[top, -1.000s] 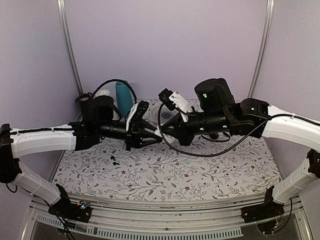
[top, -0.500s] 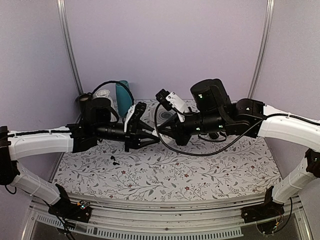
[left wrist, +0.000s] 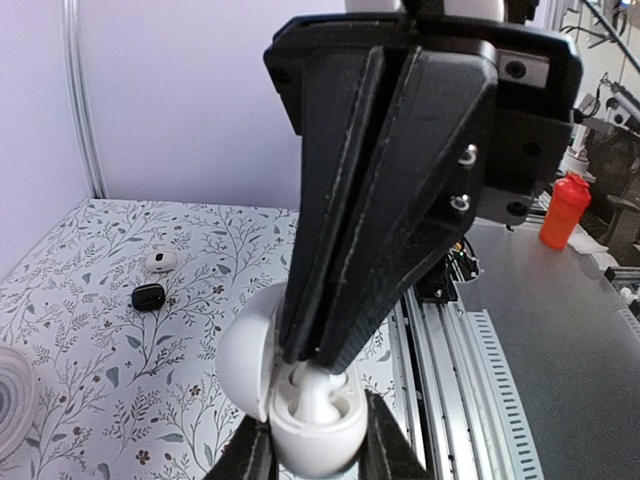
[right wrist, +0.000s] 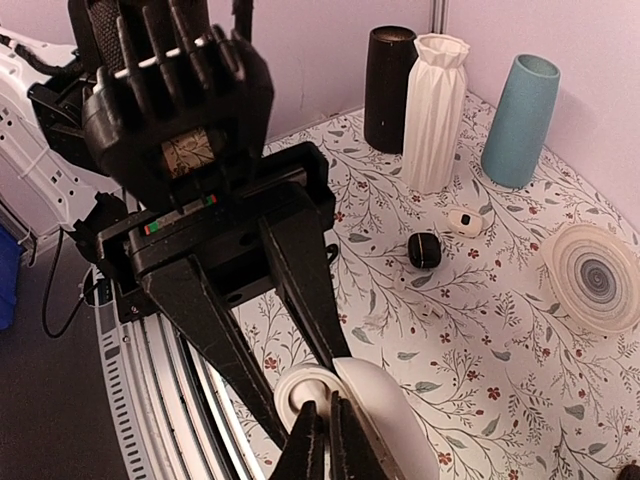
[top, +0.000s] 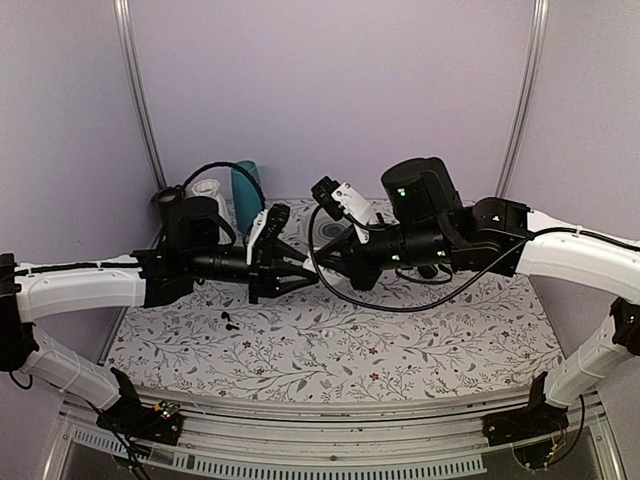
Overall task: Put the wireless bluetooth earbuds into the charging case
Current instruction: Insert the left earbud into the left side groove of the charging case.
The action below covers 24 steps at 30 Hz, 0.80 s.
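My left gripper (left wrist: 315,452) is shut on a white charging case (left wrist: 312,432), held in the air with its lid (left wrist: 243,357) swung open. From above, my right gripper (right wrist: 328,440) is shut on a white earbud (left wrist: 319,396) whose body sits in the case's well. The fingertips of both grippers meet above the middle of the table, left gripper (top: 298,279) and right gripper (top: 330,270). In the right wrist view the case (right wrist: 300,383) shows between the left fingers (right wrist: 222,335). Two black earbuds (top: 228,320) lie on the table, and a pale earbud (right wrist: 400,281) lies farther back.
A black case (right wrist: 424,249) and a second white case (right wrist: 464,220) lie on the floral table. Behind them stand a black vase (right wrist: 388,88), a white vase (right wrist: 434,110) and a teal vase (right wrist: 520,120). A ridged plate (right wrist: 598,275) is at the right.
Over the second both grippers shifted slightly left, staying together at the case. In the last half second nothing visibly moved.
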Each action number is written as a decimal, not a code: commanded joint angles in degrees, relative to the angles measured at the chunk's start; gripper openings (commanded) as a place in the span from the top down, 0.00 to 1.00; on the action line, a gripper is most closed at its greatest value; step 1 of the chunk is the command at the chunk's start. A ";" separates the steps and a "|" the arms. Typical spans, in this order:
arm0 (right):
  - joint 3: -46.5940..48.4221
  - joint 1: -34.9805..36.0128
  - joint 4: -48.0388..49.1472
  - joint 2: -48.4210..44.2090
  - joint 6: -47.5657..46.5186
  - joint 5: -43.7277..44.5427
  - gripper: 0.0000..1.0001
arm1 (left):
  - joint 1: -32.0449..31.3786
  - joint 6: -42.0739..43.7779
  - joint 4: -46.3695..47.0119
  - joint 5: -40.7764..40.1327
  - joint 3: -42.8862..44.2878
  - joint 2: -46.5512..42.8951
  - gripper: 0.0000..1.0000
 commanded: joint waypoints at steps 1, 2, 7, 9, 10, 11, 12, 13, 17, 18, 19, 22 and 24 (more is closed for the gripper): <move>0.28 0.79 -1.67 -1.76 1.42 1.98 0.95 | -0.02 0.13 7.23 0.92 -0.34 -2.34 1.00; 0.43 0.80 -1.33 -2.18 1.51 2.36 0.95 | 0.02 -0.03 7.22 0.97 -0.47 -2.34 1.00; 1.02 0.51 0.73 -4.13 1.79 3.25 0.93 | -0.02 -0.25 6.87 0.91 -0.92 -1.92 1.00; 1.27 0.44 1.56 -4.73 1.79 3.18 0.93 | 0.02 -0.34 6.90 0.82 -1.10 -1.84 1.00; 1.40 0.45 1.88 -4.97 1.79 3.05 0.93 | 0.00 -0.40 6.87 0.75 -1.20 -1.75 1.00; 1.52 0.43 2.40 -5.23 1.79 2.89 0.93 | 0.05 -0.42 6.87 0.66 -1.25 -1.67 1.00; 1.61 0.39 2.70 -5.54 1.86 2.51 0.92 | 0.03 -0.42 6.87 0.40 -1.29 -1.64 1.00; 1.67 0.34 3.18 -5.81 1.87 1.88 0.92 | 0.11 -0.50 6.87 0.20 -1.36 -1.56 1.00; 1.05 0.25 4.05 -7.51 1.96 0.65 0.92 | 0.45 -0.90 6.80 -2.98 -1.77 -1.86 1.00; 0.67 0.13 4.03 -8.02 2.01 1.07 0.92 | 0.83 -1.25 6.86 -3.61 -2.04 -2.15 1.00; -0.06 -0.17 4.07 -8.57 2.11 1.40 0.91 | 1.19 -1.72 7.36 -4.45 -2.45 -2.54 1.00; -2.54 -1.95 4.13 -10.77 3.43 1.81 0.87 | 2.79 -2.95 9.33 -6.92 -4.01 -3.96 1.00; -4.47 -2.95 4.39 -11.73 4.54 2.01 0.83 | 3.64 -3.65 10.17 -9.15 -4.92 -4.93 1.00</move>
